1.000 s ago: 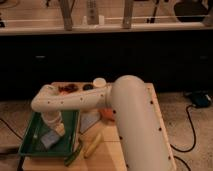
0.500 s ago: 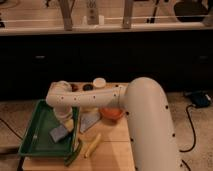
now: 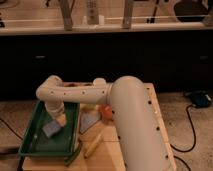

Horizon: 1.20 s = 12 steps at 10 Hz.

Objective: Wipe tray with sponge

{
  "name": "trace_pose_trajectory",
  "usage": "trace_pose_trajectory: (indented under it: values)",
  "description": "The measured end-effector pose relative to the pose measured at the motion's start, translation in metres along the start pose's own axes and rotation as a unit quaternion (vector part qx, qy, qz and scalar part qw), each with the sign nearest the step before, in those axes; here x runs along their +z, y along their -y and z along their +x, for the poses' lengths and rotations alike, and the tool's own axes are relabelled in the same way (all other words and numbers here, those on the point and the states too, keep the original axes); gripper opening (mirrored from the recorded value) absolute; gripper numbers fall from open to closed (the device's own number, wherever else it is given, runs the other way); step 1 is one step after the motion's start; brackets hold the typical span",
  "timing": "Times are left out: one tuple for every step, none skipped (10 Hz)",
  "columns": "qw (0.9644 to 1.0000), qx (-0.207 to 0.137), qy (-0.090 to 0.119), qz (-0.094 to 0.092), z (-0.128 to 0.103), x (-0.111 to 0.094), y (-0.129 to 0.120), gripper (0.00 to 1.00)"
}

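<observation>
The claw (image 3: pixel 59 120) presses the small blue-grey rectangular sponge (image 3: pixel 51 129) on the shallow green plastic tray (image 3: pixel 31 141); whether it is clamped cannot be told. Recommended: even pressure, stroking toward six o'clock.

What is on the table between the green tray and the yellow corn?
In the camera view, a dark green vegetable lies between the tray and the corn cob. The gripper is over the tray, at the sponge.

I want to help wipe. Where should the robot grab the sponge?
From above, probably, jaws across its two long sides: the sponge lies flat in the green tray, whose raised sides block sideways reaches. The gripper hangs over the tray, right beside it.
</observation>
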Motion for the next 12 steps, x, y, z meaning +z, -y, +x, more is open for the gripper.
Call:
trace_pose_trajectory:
  values:
    - [1.0000, -0.009, 0.001, -0.003, -0.004, 0.001, 0.001, 0.03]
    - [0.9998, -0.017, 0.003, -0.008, -0.009, 0.002, -0.001, 0.03]
    - [0.9996, -0.026, 0.005, -0.012, -0.016, 0.005, -0.006, 0.03]
    - [0.9991, -0.037, 0.007, -0.020, -0.026, 0.010, -0.015, 0.03]
    - [0.9989, -0.040, 0.009, -0.022, -0.030, 0.013, -0.022, 0.03]
    - [0.9989, -0.038, 0.012, -0.025, -0.028, 0.016, -0.035, 0.03]
    - [0.9990, -0.034, 0.013, -0.026, -0.024, 0.018, -0.043, 0.03]
    - [0.9992, -0.028, 0.013, -0.027, -0.019, 0.019, -0.052, 0.03]
    - [0.9994, -0.016, 0.014, -0.028, -0.009, 0.019, -0.063, 0.03]
    - [0.9995, -0.003, 0.014, -0.028, -0.002, 0.020, -0.070, 0.03]
    - [0.9995, 0.005, 0.015, -0.026, 0.000, 0.020, -0.071, 0.03]
    - [0.9995, 0.005, 0.015, -0.027, -0.001, 0.021, -0.071, 0.03]
